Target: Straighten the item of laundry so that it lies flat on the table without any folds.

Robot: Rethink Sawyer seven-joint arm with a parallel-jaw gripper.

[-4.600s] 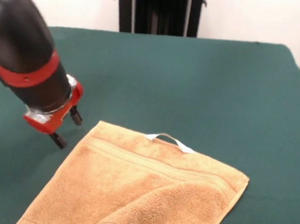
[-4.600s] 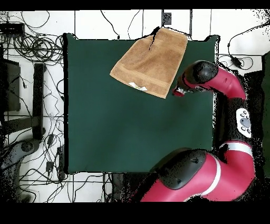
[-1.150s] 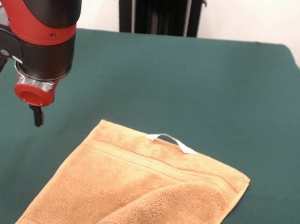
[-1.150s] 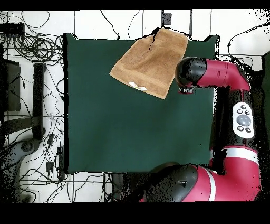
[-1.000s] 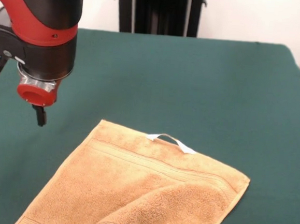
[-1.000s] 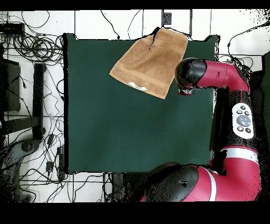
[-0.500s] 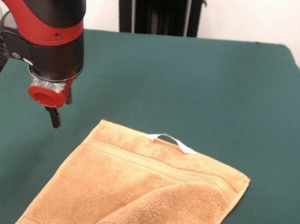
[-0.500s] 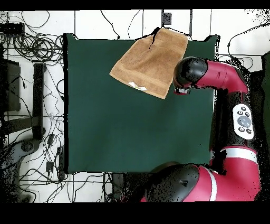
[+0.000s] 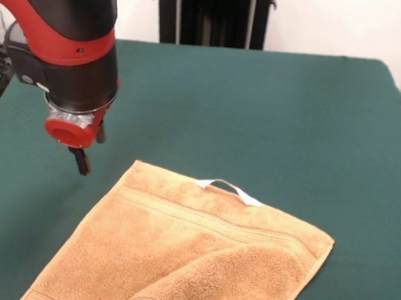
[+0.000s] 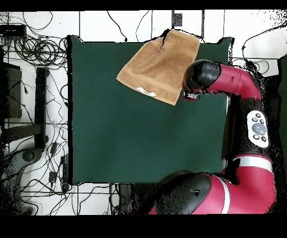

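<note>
Front view: towel [image 9: 192, 253] btm cut off, fold partly hidden; jaws' state unclear.

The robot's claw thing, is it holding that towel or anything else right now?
Nothing is held. The gripper hangs over bare dark green felt table, beside a corner of the golden-tan terry towel and apart from it.

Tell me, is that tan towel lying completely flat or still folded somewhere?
Still folded: the towel has a flap doubled over its near part, seen in the front view.
</note>
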